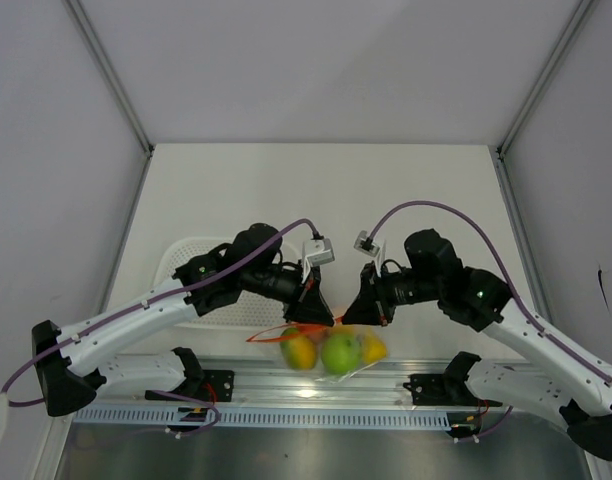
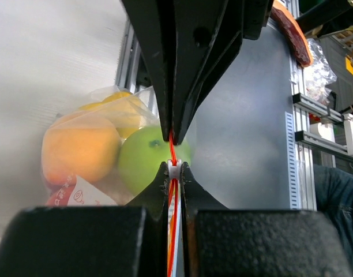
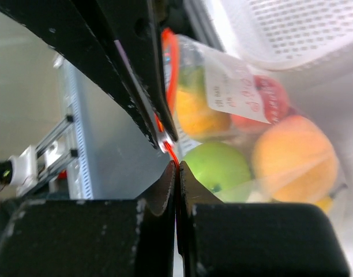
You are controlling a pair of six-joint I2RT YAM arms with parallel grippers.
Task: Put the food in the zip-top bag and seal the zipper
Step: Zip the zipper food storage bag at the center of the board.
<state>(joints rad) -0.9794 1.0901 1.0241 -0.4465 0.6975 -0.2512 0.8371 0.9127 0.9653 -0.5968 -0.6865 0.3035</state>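
Observation:
The zip-top bag [image 1: 331, 350] hangs between my two grippers over the table's near edge. It holds the food: a green fruit [image 2: 143, 166] [image 3: 220, 167], an orange fruit [image 2: 78, 151] [image 3: 292, 158], a yellow one [image 2: 127, 112] and a small red one [image 3: 270, 97]. The red-orange zipper [image 2: 173, 151] [image 3: 172, 153] runs from one gripper to the other. My left gripper [image 2: 173, 168] [image 1: 317, 316] is shut on the zipper, with a white slider piece pinched at its tips. Tip to tip with it, my right gripper [image 3: 176, 165] [image 1: 357, 313] is shut on the same strip.
A white slotted basket [image 1: 189, 268] [image 3: 297, 29] lies on the table behind the left arm. A metal rail [image 1: 286, 412] with both arm bases runs along the near edge, just below the hanging bag.

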